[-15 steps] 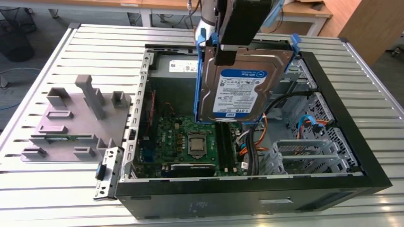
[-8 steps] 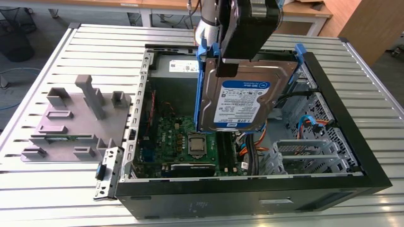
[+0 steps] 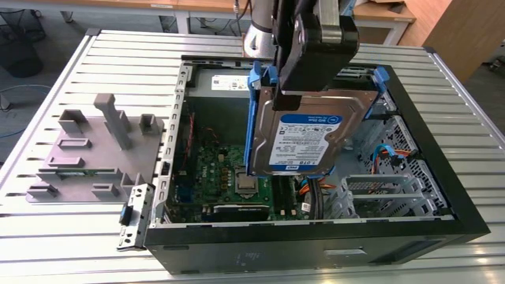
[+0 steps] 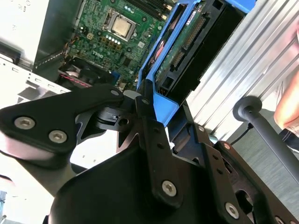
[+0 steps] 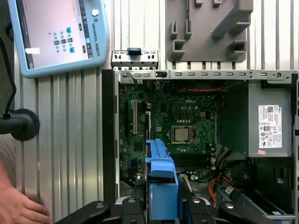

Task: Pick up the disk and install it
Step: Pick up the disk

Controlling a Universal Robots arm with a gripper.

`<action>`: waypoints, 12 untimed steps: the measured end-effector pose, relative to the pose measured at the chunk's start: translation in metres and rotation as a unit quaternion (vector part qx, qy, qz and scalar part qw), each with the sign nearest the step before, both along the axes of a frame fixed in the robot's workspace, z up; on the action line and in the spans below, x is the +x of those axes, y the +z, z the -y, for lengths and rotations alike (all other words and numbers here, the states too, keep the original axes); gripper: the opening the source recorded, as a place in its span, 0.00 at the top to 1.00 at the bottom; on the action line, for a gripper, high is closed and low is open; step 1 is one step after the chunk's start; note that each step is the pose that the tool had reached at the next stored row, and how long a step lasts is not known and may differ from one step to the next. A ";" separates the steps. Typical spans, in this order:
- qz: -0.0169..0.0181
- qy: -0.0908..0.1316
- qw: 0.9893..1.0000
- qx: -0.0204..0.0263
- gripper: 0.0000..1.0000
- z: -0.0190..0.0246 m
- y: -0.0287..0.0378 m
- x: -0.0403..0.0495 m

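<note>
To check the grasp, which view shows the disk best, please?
The exterior view: the disk hangs from the gripper, label facing the camera. The second wrist view shows its underside; the first wrist view, its blue end.

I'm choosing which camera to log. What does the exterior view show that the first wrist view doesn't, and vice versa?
Exterior view: the disk, label side, hanging from the gripper over the computer case. First wrist view: a control tablet and a person's hand beside the case. Both: the motherboard, the grey fixture plate, the disk's blue rails.
</note>
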State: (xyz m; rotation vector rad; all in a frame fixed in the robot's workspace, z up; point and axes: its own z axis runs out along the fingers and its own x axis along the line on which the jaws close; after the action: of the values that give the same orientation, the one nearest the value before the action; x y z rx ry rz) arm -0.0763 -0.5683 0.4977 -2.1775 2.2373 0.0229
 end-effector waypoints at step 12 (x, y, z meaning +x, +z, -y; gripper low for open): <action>-0.001 0.000 1.000 0.000 0.64 0.0064 -0.0014 0.0291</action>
State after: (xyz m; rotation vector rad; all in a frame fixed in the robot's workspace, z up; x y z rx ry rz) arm -0.0472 -0.5747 0.4963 -2.1776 2.2393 0.0253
